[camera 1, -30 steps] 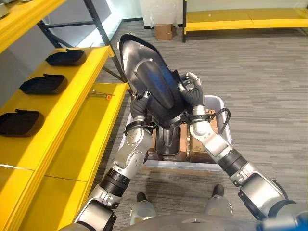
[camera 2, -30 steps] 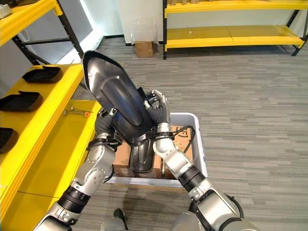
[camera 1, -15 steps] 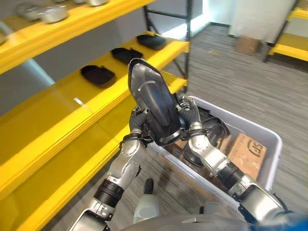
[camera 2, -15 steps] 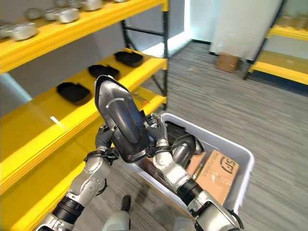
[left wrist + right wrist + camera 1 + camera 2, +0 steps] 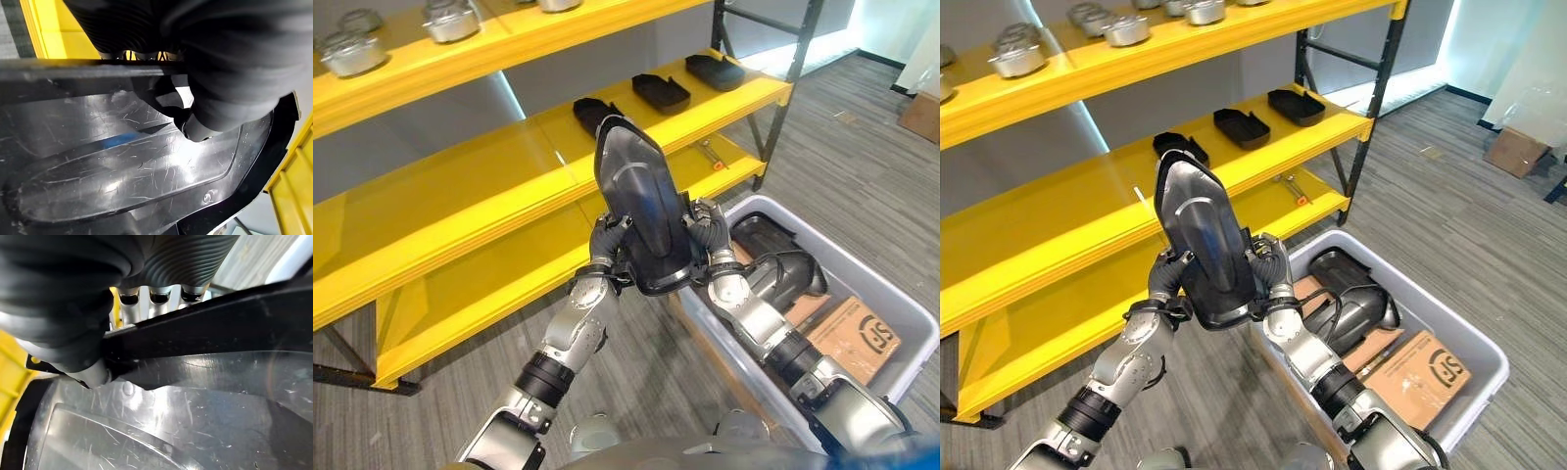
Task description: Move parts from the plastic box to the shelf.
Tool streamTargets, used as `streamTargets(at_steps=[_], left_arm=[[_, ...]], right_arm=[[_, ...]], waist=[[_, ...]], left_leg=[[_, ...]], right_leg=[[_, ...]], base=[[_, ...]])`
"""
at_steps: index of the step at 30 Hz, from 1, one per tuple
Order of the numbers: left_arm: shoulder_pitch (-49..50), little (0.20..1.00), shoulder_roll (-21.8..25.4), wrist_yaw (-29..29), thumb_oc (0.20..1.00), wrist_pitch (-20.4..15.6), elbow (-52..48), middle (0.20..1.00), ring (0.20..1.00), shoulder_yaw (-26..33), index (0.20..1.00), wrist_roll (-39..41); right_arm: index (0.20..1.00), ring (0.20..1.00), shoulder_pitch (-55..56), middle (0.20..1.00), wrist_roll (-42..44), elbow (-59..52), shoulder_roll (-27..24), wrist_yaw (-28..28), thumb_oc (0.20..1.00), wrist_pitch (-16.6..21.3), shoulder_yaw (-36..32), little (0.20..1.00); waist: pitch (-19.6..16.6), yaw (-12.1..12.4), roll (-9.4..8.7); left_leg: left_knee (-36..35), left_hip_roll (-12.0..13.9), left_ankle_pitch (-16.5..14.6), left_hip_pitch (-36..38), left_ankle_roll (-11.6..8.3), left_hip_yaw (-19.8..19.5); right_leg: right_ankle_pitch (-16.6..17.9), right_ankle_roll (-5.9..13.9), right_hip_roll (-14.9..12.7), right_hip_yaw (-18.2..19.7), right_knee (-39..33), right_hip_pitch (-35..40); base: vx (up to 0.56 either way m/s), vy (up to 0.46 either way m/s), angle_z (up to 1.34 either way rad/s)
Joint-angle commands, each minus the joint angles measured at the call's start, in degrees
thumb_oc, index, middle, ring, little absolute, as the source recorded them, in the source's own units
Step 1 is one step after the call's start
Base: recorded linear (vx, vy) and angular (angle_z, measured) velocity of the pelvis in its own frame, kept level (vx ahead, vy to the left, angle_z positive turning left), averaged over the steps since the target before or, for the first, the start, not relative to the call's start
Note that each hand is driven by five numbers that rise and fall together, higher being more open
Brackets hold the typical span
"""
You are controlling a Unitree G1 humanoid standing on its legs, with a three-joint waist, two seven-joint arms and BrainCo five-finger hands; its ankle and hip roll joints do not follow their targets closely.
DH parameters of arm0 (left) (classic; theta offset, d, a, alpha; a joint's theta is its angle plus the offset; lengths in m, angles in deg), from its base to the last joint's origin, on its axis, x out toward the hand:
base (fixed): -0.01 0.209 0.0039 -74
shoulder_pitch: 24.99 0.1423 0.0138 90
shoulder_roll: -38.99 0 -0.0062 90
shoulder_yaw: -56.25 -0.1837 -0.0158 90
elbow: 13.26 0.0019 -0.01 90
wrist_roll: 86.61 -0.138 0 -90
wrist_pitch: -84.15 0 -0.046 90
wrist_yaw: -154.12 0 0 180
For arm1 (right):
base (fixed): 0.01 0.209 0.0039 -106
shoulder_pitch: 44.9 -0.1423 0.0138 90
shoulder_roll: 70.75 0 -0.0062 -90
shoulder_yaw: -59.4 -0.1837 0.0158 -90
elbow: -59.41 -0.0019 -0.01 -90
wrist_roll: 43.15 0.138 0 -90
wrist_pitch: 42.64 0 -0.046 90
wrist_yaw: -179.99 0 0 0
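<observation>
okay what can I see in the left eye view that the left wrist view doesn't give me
Left eye view alone: the three small black tray-shaped parts on the shelf and metal pots above, the grey plastic box holding dark parts and a cardboard carton, and the right hand.

Left wrist view alone: close up, scratches on the part's glossy inner face and the left thumb pressed against it.

Both: the large black glossy moulded part clamped at its edge by the left hand, and parts of the yellow metal shelf.

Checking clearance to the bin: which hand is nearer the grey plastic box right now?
Right. The right hand grips the black part on the side toward the grey plastic box, almost over its rim; the left hand grips the far, shelf-facing edge.
</observation>
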Motion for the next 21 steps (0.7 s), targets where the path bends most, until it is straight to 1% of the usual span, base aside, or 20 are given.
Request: streamTargets(at_steps=[1,3,5,8,11,12,13,15,16,17,18,19,20,21], left_arm=[[-6.6,0.200,-2.3,4.8,0.200,-3.7,-7.3,0.200,0.200,-1.9,0.200,-1.2],[-6.4,0.200,-2.1,4.3,0.200,-3.2,-7.4,0.200,0.200,-2.2,0.200,-1.6],[-5.8,0.200,-1.7,3.3,0.200,-3.1,-7.9,0.200,0.200,-2.1,0.200,-2.4],[-4.7,0.200,-0.9,3.0,0.200,-2.5,-8.3,0.200,0.200,-1.4,0.200,-2.3],[-4.3,0.200,-0.4,2.5,0.200,-2.5,-8.5,0.200,0.200,-1.1,0.200,-2.7],[-4.3,0.200,-0.3,2.4,0.200,-2.3,-8.5,0.200,0.200,-0.9,0.200,-2.7],[-4.1,0.200,-0.3,2.6,0.200,-1.9,-8.5,0.200,0.200,-0.5,0.200,-2.8],[-3.7,0.200,-0.5,3.1,0.200,-1.5,-8.7,0.200,0.200,0.0,0.200,-3.1],[-3.5,0.200,-0.7,3.4,0.200,-1.2,-9.0,0.200,0.200,0.3,0.200,-3.9],[-3.5,0.200,-0.7,3.4,0.200,-1.1,-9.1,0.200,0.200,0.3,0.200,-4.0],[-3.4,0.200,-0.3,3.1,0.200,-1.3,-9.0,0.200,0.200,0.8,0.200,-4.5],[-3.5,0.200,0.0,2.7,0.200,-1.4,-8.9,0.200,0.200,0.9,0.200,-4.9],[-3.6,0.200,0.1,2.5,0.200,-1.5,-8.9,0.200,0.200,1.0,0.200,-5.0],[-3.6,0.200,0.4,2.5,0.200,-1.8,-8.7,0.200,0.200,1.3,0.200,-5.4]], right_arm=[[0.200,0.200,-7.1,0.200,2.9,3.8,3.0,1.5,0.200,1.1,0.9,0.200],[0.200,0.200,-6.8,0.200,3.4,4.4,3.4,2.0,0.200,1.3,1.0,0.200],[0.200,0.200,-6.2,0.200,3.8,4.7,4.4,3.5,0.200,1.4,1.1,0.200],[0.200,0.200,-5.8,0.200,5.0,5.1,6.4,4.0,0.200,1.3,1.7,0.200],[0.200,0.200,-6.2,0.200,5.2,5.5,8.0,4.1,0.200,0.9,2.0,0.200],[0.200,0.200,-6.2,0.200,5.6,5.6,8.5,4.0,0.200,0.8,2.1,0.200],[0.200,0.200,-6.5,0.200,5.5,6.0,9.3,3.7,0.200,0.7,2.4,0.200],[0.200,0.200,-7.0,0.200,5.7,5.9,10.4,3.1,0.200,-0.4,2.9,0.200],[0.200,0.200,-7.6,0.200,4.8,6.1,11.3,3.2,0.200,-0.7,3.1,0.200],[0.200,0.200,-7.9,0.200,4.3,5.9,11.5,3.7,0.200,-1.0,3.0,0.200],[0.200,0.200,-8.1,0.200,4.4,2.1,10.4,6.2,0.200,-3.8,1.6,0.200],[0.200,0.200,-7.7,0.200,4.6,-1.5,8.9,8.0,0.200,-6.0,0.3,0.200],[0.200,0.200,-7.4,0.200,4.8,-3.1,8.1,9.0,0.200,-6.7,-0.2,0.200],[0.200,0.200,-6.3,0.200,5.7,-6.6,5.6,11.5,0.200,-7.8,-1.5,0.200]], waist=[[0.5,2.5,0.52],[0.2,2.9,0.98],[0.1,3.6,1.56],[-0.3,5.1,2.11],[-0.7,6.5,2.25],[-0.7,7.2,2.21],[-0.8,8.4,1.99],[-0.7,10.2,1.88],[-0.6,11.3,1.87],[-0.5,11.6,1.87],[-0.2,11.3,1.68],[0.1,10.6,1.37],[0.3,10.1,1.21],[0.4,9.0,0.91]], left_leg=[[-5.6,4.0,0.5,3.6,-2.97,0.2],[-7.0,3.4,0.5,4.2,-2.73,0.5],[-9.1,2.1,1.1,5.1,-2.27,0.3],[-11.6,0.8,1.9,5.9,-1.16,0.0],[-12.8,-0.3,2.2,6.3,-0.31,0.3],[-12.7,-0.6,2.0,6.4,-0.11,0.9],[-13.0,-1.2,1.4,7.1,-0.14,1.6],[-13.2,-2.2,1.3,7.1,0.43,2.7],[-13.6,-2.9,1.0,7.3,0.99,3.3],[-13.7,-3.2,1.0,7.3,1.21,3.5],[-14.5,-3.9,0.9,7.5,1.84,3.8],[-14.8,-4.5,0.6,7.4,2.29,3.3],[-14.9,-4.7,0.3,7.2,2.47,2.9],[-14.8,-4.7,0.9,6.2,3.07,2.9]], right_leg=[[1.8,-1.98,7.3,1.1,-7.6,4.0],[2.5,-1.19,6.5,0.3,-8.6,4.9],[4.6,0.78,5.0,-0.5,-10.4,6.0],[7.0,3.50,2.8,-1.1,-11.8,6.9],[8.4,4.24,1.6,-2.2,-12.4,7.5],[8.7,4.46,1.1,-3.5,-12.5,7.8],[8.7,5.06,0.1,-5.7,-12.4,8.7],[10.4,5.15,-1.1,-8.9,-13.2,9.6],[11.5,5.33,-2.4,-11.0,-12.8,9.4],[11.7,5.32,-2.8,-11.6,-12.5,9.2],[12.3,5.47,-3.1,-11.1,-11.1,8.2],[12.1,5.62,-2.5,-9.3,-9.7,7.2],[11.6,5.61,-1.8,-8.2,-9.1,6.8],[11.4,4.71,0.7,-6.5,-9.3,5.9]], base=[[0.05,0.357,0.52],[0.03,0.363,0.31],[0.00,0.400,0.14],[-0.05,0.343,0.02],[-0.09,0.296,-0.10],[-0.07,0.291,-0.09],[-0.10,0.305,-0.07],[-0.13,0.295,-0.20],[-0.13,0.264,-0.39],[-0.14,0.263,-0.47],[-0.11,0.180,-0.30],[-0.10,0.140,-0.29],[-0.13,0.099,-0.14],[-0.10,0.092,0.04]])
